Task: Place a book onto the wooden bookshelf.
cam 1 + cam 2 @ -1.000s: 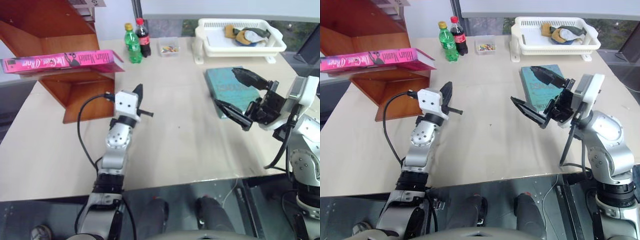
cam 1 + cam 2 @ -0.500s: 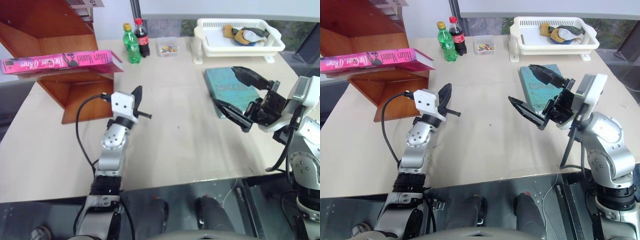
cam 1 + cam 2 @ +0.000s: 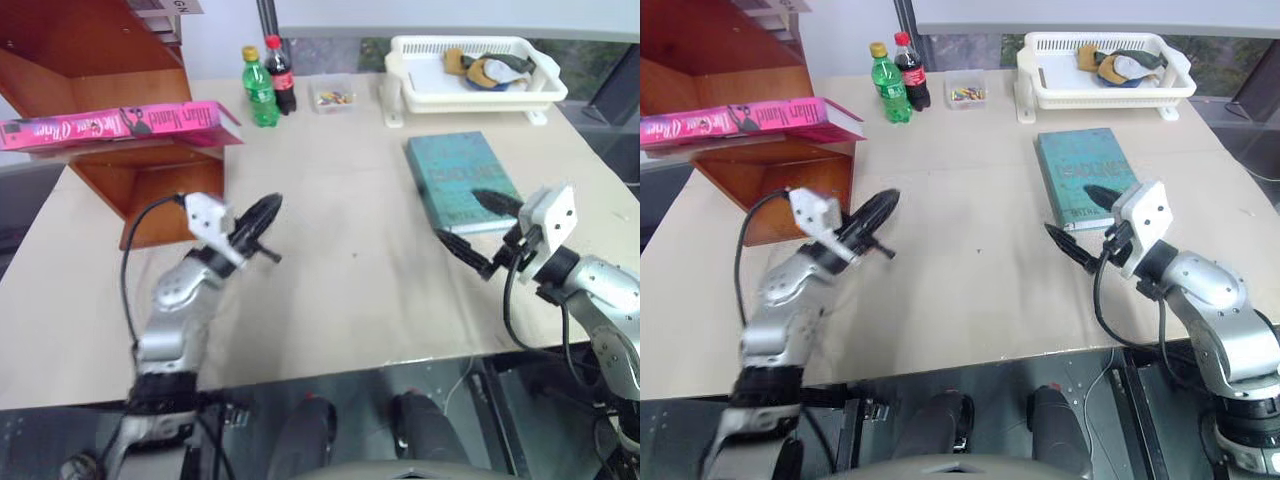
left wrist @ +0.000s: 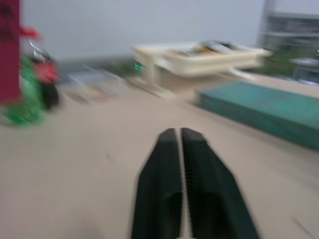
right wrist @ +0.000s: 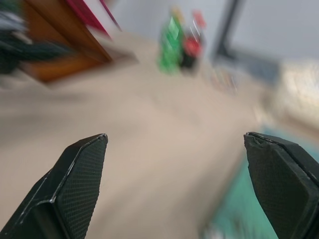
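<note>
The pink book (image 3: pixel 112 125) lies flat on a board of the reddish-brown wooden bookshelf (image 3: pixel 150 190) at the table's far left, its end jutting past the board. My left gripper (image 3: pixel 262 215) hovers over the table below and to the right of the book. It is apart from the book, and its fingers (image 4: pixel 164 164) are pressed together, shut on nothing. My right gripper (image 3: pixel 476 228) stands wide open and empty at the near edge of a teal book (image 3: pixel 460 175), its upper finger over that book's corner.
A white basket (image 3: pixel 470 80) with rags stands at the back right. A green bottle (image 3: pixel 262 92), a cola bottle (image 3: pixel 282 75) and a small clear box (image 3: pixel 333 96) stand at the back middle. The table's front edge runs just below both arms.
Both arms have drawn back. The right gripper sank from above the teal book to its near edge. The left gripper moved back and left, rolling. The pink book stayed put.
</note>
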Controlling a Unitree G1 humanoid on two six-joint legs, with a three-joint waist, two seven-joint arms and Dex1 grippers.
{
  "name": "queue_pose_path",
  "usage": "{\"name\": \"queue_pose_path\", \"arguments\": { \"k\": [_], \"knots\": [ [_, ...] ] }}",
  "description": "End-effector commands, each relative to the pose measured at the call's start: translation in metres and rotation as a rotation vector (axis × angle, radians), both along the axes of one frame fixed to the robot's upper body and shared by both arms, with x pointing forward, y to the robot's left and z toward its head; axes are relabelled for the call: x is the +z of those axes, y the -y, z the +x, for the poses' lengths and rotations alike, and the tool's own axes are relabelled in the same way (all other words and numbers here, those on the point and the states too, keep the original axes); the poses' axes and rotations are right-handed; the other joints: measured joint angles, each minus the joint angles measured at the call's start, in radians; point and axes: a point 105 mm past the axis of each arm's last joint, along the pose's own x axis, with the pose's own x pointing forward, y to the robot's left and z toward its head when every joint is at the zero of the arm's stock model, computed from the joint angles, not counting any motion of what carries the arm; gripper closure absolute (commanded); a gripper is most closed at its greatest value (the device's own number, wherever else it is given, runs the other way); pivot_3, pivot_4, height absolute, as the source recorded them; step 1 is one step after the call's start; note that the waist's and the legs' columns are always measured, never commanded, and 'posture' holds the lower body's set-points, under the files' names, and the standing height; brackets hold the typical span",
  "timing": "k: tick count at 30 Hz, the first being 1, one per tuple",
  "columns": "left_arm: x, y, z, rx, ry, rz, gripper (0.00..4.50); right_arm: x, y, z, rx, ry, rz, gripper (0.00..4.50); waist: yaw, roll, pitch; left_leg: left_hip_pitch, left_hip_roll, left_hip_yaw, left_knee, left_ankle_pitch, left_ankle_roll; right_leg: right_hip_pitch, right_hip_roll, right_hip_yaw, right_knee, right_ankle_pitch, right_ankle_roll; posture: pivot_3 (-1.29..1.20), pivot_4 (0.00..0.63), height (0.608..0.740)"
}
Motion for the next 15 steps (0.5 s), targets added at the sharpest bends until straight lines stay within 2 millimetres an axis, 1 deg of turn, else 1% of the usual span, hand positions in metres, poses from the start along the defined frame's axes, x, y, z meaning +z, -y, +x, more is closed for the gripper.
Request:
{"name": "queue_pose_path", "arguments": {
  "k": [1, 2, 3, 5, 6, 7, 8, 9, 12, 15],
  "knots": [
    [0.015, -0.015, -0.023, -0.055, -0.005, 0.010, 2.98, -0.001, 0.019, -0.011, -0.072, -0.046, -0.042, 0.00, 0.002, 0.000, 0.000, 0.000, 0.000, 0.000, -0.001, 0.000, 0.000, 0.000, 0.000, 0.000, -0.001, 0.000, 0.000, 0.00, 0.150, 0.740],
    [0.014, -0.022, -0.029, -0.047, -0.025, 0.019, 2.40, -0.005, 0.026, -0.016, -0.086, -0.076, -0.058, 0.00, 0.005, 0.001, 0.000, 0.000, 0.000, 0.000, -0.001, 0.000, 0.000, 0.000, 0.000, 0.000, -0.001, 0.000, 0.000, 0.00, 0.150, 0.740],
    [0.014, -0.028, -0.034, -0.038, -0.044, 0.030, 2.14, -0.008, 0.030, -0.021, -0.091, -0.100, -0.072, 0.00, 0.006, 0.001, 0.000, -0.001, 0.000, 0.000, -0.001, 0.000, 0.000, 0.000, 0.000, -0.001, -0.002, 0.000, 0.000, 0.00, 0.150, 0.740],
    [0.013, -0.039, -0.045, -0.028, -0.080, 0.046, 1.18, -0.012, 0.038, -0.029, -0.103, -0.131, -0.090, 0.00, 0.006, 0.001, 0.000, 0.000, 0.000, 0.000, -0.001, 0.000, 0.000, 0.001, 0.000, -0.001, -0.004, 0.000, 0.000, 0.00, 0.150, 0.740],
    [0.011, -0.046, -0.053, -0.022, -0.103, 0.066, 1.10, -0.012, 0.043, -0.034, -0.112, -0.142, -0.103, 0.00, 0.005, 0.000, 0.000, 0.000, 0.001, 0.000, -0.001, 0.000, 0.000, 0.002, 0.000, -0.001, -0.006, 0.000, 0.000, 0.00, 0.150, 0.740],
    [0.010, -0.052, -0.059, -0.014, -0.122, 0.081, 0.42, -0.013, 0.047, -0.037, -0.120, -0.150, -0.115, 0.00, 0.004, 0.000, 0.000, -0.001, 0.001, 0.000, -0.001, 0.000, 0.000, 0.002, 0.000, -0.001, -0.007, 0.000, 0.000, 0.00, 0.150, 0.740],
    [0.010, -0.058, -0.065, -0.005, -0.140, 0.091, 0.12, -0.012, 0.051, -0.040, -0.135, -0.152, -0.127, 0.00, 0.001, 0.001, 0.000, -0.001, 0.002, 0.000, -0.001, 0.000, 0.000, 0.002, 0.001, -0.001, -0.007, 0.000, 0.000, 0.00, 0.150, 0.740],
    [0.009, -0.061, -0.069, 0.000, -0.148, 0.104, 0.05, -0.012, 0.055, -0.042, -0.149, -0.152, -0.133, 0.00, 0.001, 0.001, 0.000, 0.001, 0.002, 0.002, -0.004, 0.000, 0.001, 0.003, 0.001, 0.000, -0.008, 0.000, 0.000, 0.00, 0.150, 0.740],
    [0.007, -0.067, -0.083, -0.023, -0.170, 0.164, 0.05, -0.011, 0.065, -0.046, -0.171, -0.165, -0.149, 0.00, 0.003, 0.001, 0.000, 0.001, 0.002, 0.002, -0.004, 0.000, 0.001, 0.003, 0.001, 0.001, -0.009, 0.000, 0.000, 0.00, 0.150, 0.740],
    [0.003, -0.073, -0.087, -0.019, -0.193, 0.173, 0.05, -0.009, 0.070, -0.045, -0.179, -0.168, -0.152, 0.00, 0.004, 0.001, 0.000, 0.001, 0.003, 0.003, -0.004, 0.000, 0.001, 0.003, 0.001, 0.001, -0.009, -0.002, -0.003, 0.00, 0.150, 0.740]
  ]
}}
